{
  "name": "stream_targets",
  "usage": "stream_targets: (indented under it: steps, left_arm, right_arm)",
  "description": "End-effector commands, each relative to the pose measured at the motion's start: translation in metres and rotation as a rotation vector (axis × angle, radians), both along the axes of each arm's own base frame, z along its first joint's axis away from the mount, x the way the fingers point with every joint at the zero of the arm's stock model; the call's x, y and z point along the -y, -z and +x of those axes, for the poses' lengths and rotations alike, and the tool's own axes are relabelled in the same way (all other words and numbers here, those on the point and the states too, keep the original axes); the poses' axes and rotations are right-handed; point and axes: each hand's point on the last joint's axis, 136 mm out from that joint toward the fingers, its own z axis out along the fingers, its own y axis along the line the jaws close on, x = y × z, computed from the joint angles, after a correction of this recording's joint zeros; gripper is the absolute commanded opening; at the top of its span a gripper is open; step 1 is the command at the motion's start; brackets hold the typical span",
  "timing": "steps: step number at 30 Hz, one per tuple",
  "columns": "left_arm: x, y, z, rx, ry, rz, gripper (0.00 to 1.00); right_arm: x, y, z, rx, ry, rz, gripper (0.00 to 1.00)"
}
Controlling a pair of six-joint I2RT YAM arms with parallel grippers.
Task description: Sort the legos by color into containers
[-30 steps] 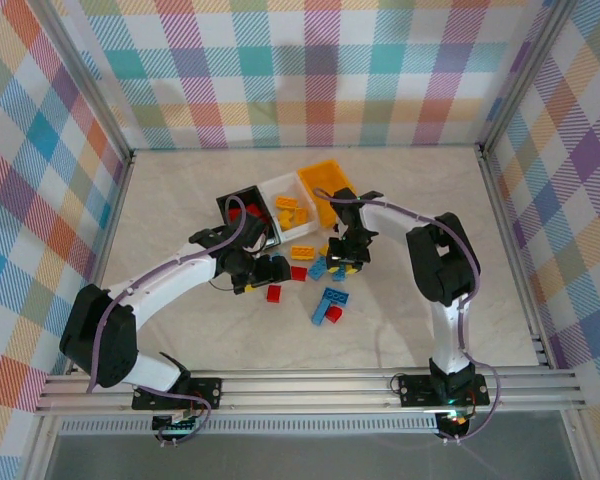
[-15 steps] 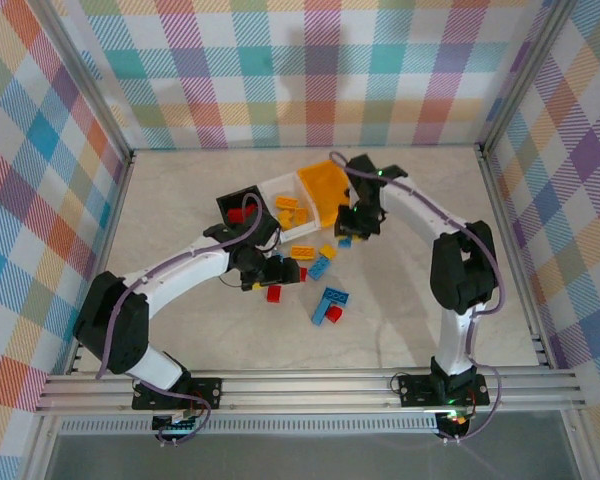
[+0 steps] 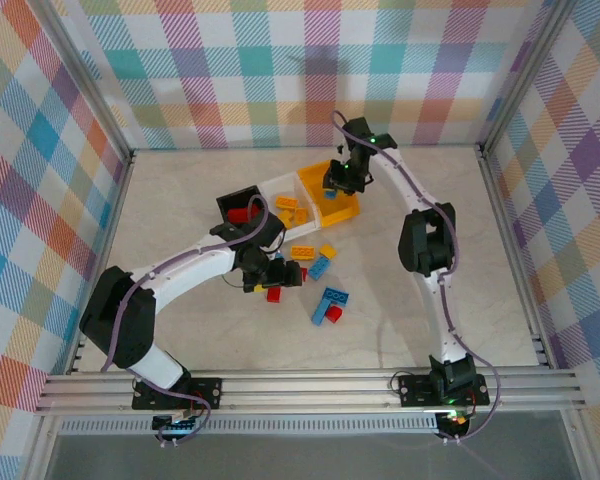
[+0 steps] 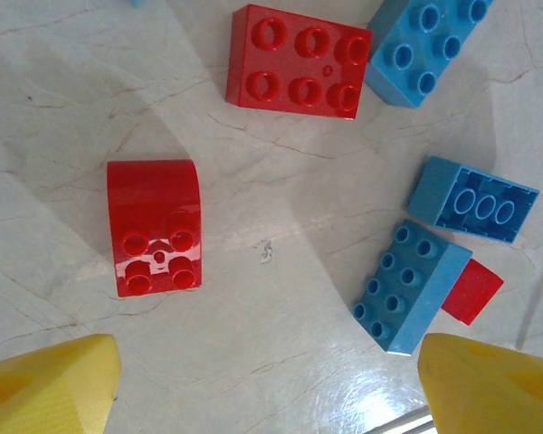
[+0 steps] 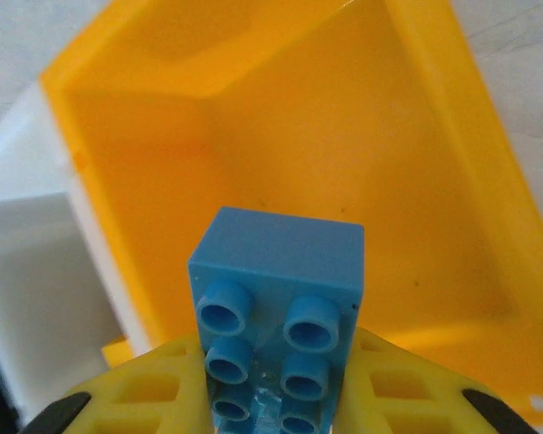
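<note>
My right gripper [image 3: 337, 187] is shut on a blue lego [image 5: 276, 307] and holds it just above the inside of the yellow-orange container [image 5: 253, 136], which stands at the right end of the row [image 3: 346, 209]. My left gripper [image 4: 267, 389] is open and hangs over loose legos on the table. A red lego with a curved end [image 4: 154, 226] lies below it to the left, a flat red lego [image 4: 297, 61] beyond it, and three blue legos [image 4: 412, 282] to the right. Nothing sits between its yellow fingertips [image 4: 50, 384].
The black container [image 3: 230, 198] holds red legos and the white container [image 3: 276, 186] holds yellow ones. More legos lie loose in front of the row, among them a yellow one [image 3: 302, 251] and a blue one [image 3: 330, 299]. Checked walls ring the table.
My right gripper has carried the blue lego from the loose pile back and up to above the yellow-orange container. My left gripper has shifted slightly right over the red legos, still open.
</note>
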Motion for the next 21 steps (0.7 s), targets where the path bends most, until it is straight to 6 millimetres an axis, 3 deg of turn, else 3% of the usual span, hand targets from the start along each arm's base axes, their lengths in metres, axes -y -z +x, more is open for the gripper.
stream_targets:
  steps: [1,5,9,14,21]
  left_arm:
    - [0.005,0.000,-0.005,-0.012,0.022,0.027,0.85]
    - [0.015,0.002,-0.006,-0.013,0.053,0.036,0.85]
    - [0.034,0.002,-0.010,0.004,0.139,0.042,0.84]
    - [0.059,0.008,-0.026,0.008,0.254,0.020,0.84]
    - [0.082,0.028,-0.050,0.002,0.375,0.054,0.80]
  right_arm:
    - [-0.008,-0.012,0.006,-0.001,0.003,0.065,0.36]
    - [-0.008,-0.024,0.002,0.004,-0.003,0.077,0.46]
    - [0.005,-0.049,-0.025,0.021,-0.034,0.045,0.54]
    - [0.026,-0.066,-0.076,0.022,-0.058,0.022,0.59]
    - [0.051,-0.047,-0.161,-0.077,-0.021,0.039,0.59]
